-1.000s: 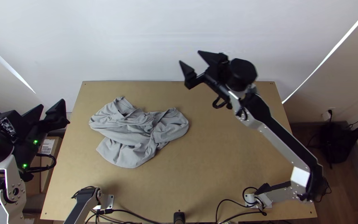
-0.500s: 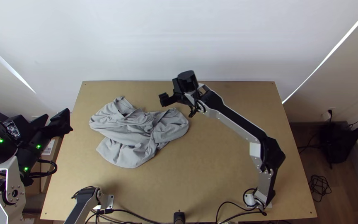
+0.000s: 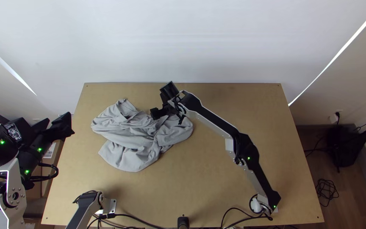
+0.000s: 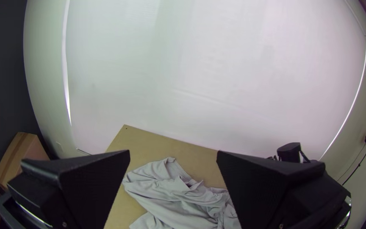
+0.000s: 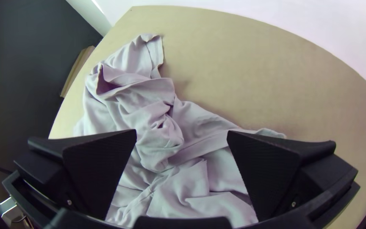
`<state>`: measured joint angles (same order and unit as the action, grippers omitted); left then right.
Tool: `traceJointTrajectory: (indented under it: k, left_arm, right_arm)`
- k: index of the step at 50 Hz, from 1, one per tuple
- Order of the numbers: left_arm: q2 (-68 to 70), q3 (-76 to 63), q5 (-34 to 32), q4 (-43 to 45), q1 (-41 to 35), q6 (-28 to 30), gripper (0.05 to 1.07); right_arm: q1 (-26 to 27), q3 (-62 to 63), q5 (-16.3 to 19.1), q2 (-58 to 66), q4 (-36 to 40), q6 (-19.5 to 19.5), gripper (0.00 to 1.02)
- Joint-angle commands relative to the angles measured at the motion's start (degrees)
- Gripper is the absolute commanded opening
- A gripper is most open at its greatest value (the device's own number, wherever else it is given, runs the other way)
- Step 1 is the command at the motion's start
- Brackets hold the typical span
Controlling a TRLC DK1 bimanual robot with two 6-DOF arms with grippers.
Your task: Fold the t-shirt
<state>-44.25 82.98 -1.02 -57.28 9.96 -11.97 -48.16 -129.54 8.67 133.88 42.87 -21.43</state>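
A light grey t-shirt [image 3: 128,140] lies bunched on the left half of the wooden table [image 3: 217,169], with loose folds and a raised collar-like opening near its far edge. My right gripper [image 3: 152,113] is over the shirt's far middle part; in the right wrist view the fingers of this gripper [image 5: 182,135] stand wide apart with the rumpled cloth [image 5: 162,123] beneath, none of it held. Off the table's left edge is my left gripper [image 3: 60,123], holding nothing; in the left wrist view this gripper [image 4: 173,154] is open, the shirt [image 4: 170,186] lying farther off.
Cables [image 3: 242,218] run along the near table edge between the arm bases. A cardboard box [image 3: 54,157] stands beside the table's left side. A white wall [image 3: 183,38] rises behind the far edge. Bare tabletop lies right of the shirt.
The right arm has swung left and lower, bringing its gripper from beyond the far edge to above the shirt. My left gripper has shifted slightly toward the near side. The shirt lies as before.
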Motion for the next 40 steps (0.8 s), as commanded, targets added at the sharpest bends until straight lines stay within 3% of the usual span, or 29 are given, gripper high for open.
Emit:
traceJointTrajectory:
  k: [1,7,24,29,32,38,40]
  left_arm:
    - [-0.14,0.96,-0.39,-0.56,0.59,-0.60,1.03]
    - [-0.14,0.96,-0.39,-1.00,0.85,-0.60,1.03]
    - [-0.49,0.60,-0.39,-0.91,1.21,-0.51,1.03]
    - [-0.49,0.52,-0.39,-1.00,1.21,-0.51,1.03]
    - [-0.49,0.16,-0.39,-1.00,1.21,-0.43,1.03]
    - [-0.49,-0.63,-0.39,-1.08,1.38,0.01,1.03]
    - [-0.49,-1.24,-0.39,-1.08,1.38,0.72,1.03]
  right_arm:
    - [-0.09,-2.21,1.62,2.87,-0.25,-2.56,0.98]
    - [-0.62,-2.30,3.55,4.37,-0.68,-3.18,0.97]
    - [-3.25,-2.39,4.69,7.36,-2.00,-3.09,0.94]
    - [-3.96,-2.39,4.69,7.36,-2.44,-3.18,0.79]
    - [-4.22,-2.39,4.69,7.36,-3.32,-3.18,0.57]
    - [-4.31,-2.39,4.69,7.18,-5.87,-3.09,0.03]
    - [-4.22,-2.39,4.69,7.09,-6.22,-3.18,0.02]
